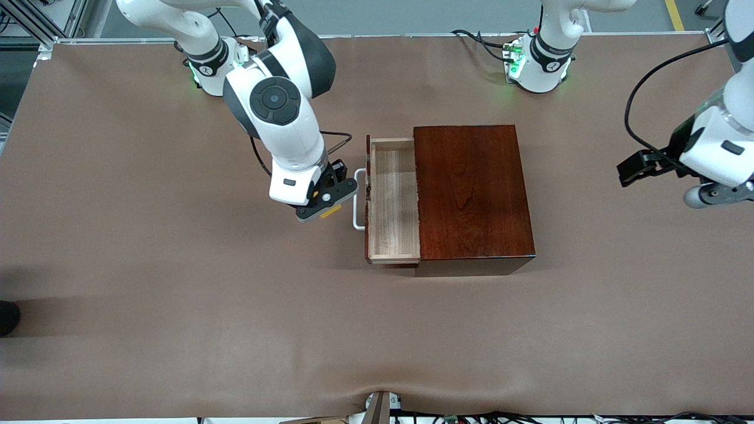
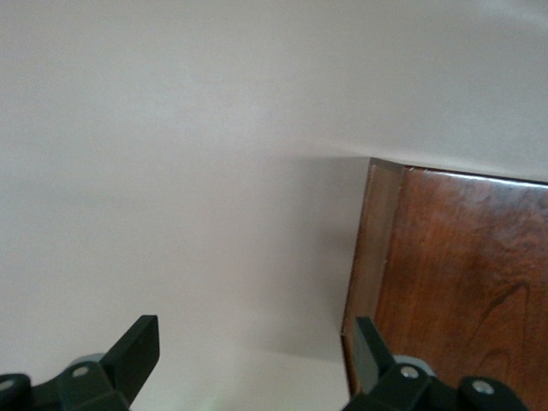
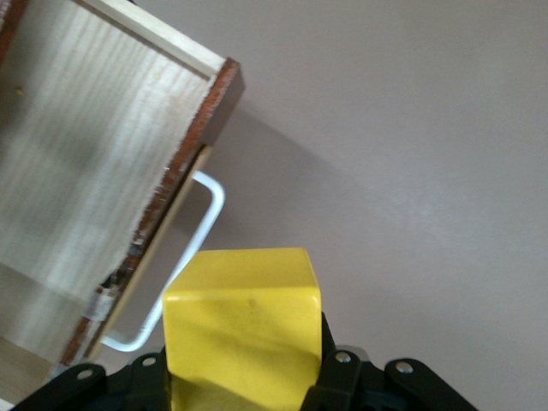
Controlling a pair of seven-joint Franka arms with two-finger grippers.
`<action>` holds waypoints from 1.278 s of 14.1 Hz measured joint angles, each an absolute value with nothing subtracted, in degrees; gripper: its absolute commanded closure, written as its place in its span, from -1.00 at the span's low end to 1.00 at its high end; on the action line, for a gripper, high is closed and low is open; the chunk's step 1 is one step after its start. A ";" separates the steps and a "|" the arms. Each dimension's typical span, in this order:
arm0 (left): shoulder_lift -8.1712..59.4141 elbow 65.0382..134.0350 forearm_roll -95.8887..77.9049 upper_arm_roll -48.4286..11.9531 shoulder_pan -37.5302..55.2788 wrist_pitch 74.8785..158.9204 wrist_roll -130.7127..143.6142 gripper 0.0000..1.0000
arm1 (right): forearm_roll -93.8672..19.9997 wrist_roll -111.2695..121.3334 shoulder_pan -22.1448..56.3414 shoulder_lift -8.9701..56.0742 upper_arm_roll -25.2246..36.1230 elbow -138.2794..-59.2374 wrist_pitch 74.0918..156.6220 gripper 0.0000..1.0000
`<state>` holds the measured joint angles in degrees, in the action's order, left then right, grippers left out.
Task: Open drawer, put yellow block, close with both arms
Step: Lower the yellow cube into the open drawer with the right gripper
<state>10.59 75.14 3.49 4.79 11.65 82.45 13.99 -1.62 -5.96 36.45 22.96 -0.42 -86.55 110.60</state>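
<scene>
my right gripper is clamped on the yellow block, up over the tabletop just beside the handle of the pulled-out drawer. my left gripper is moving with fingers spread by the wooden box.

No readable text, label or number anywhere.

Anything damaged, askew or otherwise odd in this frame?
One thing: the drawer front's inner edge looks chipped and ragged near the handle, clearest in the right wrist view. Otherwise normal: the drawer stands open, the right gripper holds the yellow block just beside the handle, and the left gripper is moving, open.
</scene>
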 measured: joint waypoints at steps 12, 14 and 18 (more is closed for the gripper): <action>7.72 78.68 3.46 4.72 6.81 81.93 8.60 -1.00 | -3.75 -32.47 46.08 30.59 -0.40 -80.52 113.42 1.00; 7.59 78.71 3.46 4.71 6.60 81.93 8.46 -1.00 | -3.75 -34.61 47.02 32.32 -0.40 -79.75 115.48 1.00; 7.58 78.74 2.45 4.43 6.61 81.93 8.46 -1.00 | -3.77 -35.43 47.11 33.31 0.08 -78.99 115.94 1.00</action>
<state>7.58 78.74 2.45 4.43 6.61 81.93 8.46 -3.77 -35.43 47.11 33.31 0.08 -78.99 115.94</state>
